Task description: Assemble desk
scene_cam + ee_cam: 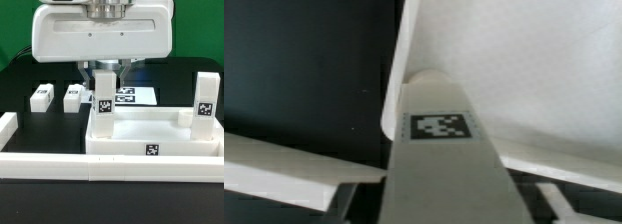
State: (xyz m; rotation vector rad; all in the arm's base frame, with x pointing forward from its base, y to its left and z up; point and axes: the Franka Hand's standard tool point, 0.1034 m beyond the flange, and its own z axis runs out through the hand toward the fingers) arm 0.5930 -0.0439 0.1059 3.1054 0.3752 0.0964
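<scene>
Exterior view: gripper (103,70) sits over the top of the upright leg (103,105), upper middle of frame. A dark finger shows on either side of the leg's top. The jaws pinch the leg.

Wrist view: that leg (441,175) fills the middle with its tag (441,125) sharp. The desk slab (535,80) is pale and blurred behind it, and a finger can be made out at lower left and lower right.

Desk slab (150,138) lies lower middle of the exterior frame, with the leg at its corner on the exterior view's left. A second leg (204,100) stands upright at the corner on the exterior view's right.

- Two loose legs – one (41,95), the other (72,97) – lie at left middle, apart from the slab.
- Marker board (133,97) is behind, partly hidden.
- Front rail (50,165) is cut off at the frame edge.
</scene>
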